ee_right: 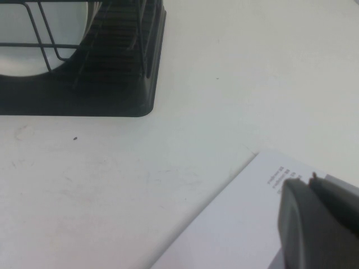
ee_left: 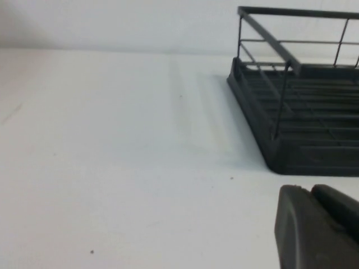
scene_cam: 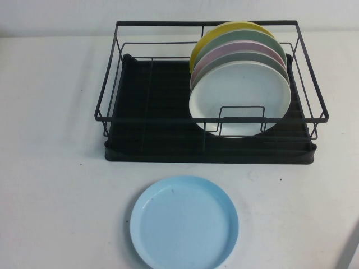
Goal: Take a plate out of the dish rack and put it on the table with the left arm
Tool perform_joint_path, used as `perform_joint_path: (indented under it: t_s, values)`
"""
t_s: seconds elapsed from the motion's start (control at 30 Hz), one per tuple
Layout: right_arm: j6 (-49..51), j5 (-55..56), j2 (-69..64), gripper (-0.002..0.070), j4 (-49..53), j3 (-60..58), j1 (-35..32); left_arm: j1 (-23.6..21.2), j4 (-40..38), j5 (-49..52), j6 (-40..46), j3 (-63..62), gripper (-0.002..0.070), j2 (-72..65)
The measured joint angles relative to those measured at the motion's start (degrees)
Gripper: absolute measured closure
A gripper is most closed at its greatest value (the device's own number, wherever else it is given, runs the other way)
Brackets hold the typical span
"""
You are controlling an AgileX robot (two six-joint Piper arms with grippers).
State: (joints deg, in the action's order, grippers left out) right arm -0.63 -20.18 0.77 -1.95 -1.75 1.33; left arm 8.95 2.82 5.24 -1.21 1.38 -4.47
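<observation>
The light blue plate lies flat on the white table, just in front of the dish rack. No gripper touches it. Neither arm shows in the high view. In the left wrist view my left gripper is shut and empty, low over bare table in front of the rack's corner. In the right wrist view my right gripper is shut and empty, over a white sheet of paper, to the right of the rack.
Several plates stand on edge in the right half of the rack: a white plate in front, then grey-green, pink, green and yellow ones. The rack's left half holds nothing. The white plate also shows in the right wrist view.
</observation>
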Motion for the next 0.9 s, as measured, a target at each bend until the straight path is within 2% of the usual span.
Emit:
perform_joint_path:
  t_s: [0.1, 0.33, 0.5, 0.9]
  values:
    - [0.00, 0.00, 0.00, 0.0694, 0.00, 0.00, 0.00, -1.33, 0.00, 5.87, 0.64, 0.00, 0.0676, 3.85]
    - [0.00, 0.00, 0.00, 0.0694, 0.00, 0.00, 0.00, -1.42, -1.57, 13.71, 1.63, 0.00, 0.0676, 4.97]
    - [0.00, 0.00, 0.00, 0.0694, 0.00, 0.00, 0.00, -1.42, -5.45, 14.22, 1.72, 0.00, 0.0676, 4.97]
    - [0.00, 0.00, 0.00, 0.0694, 0.00, 0.00, 0.00, -1.42, -6.40, 14.24, 1.72, 0.00, 0.0676, 4.97]
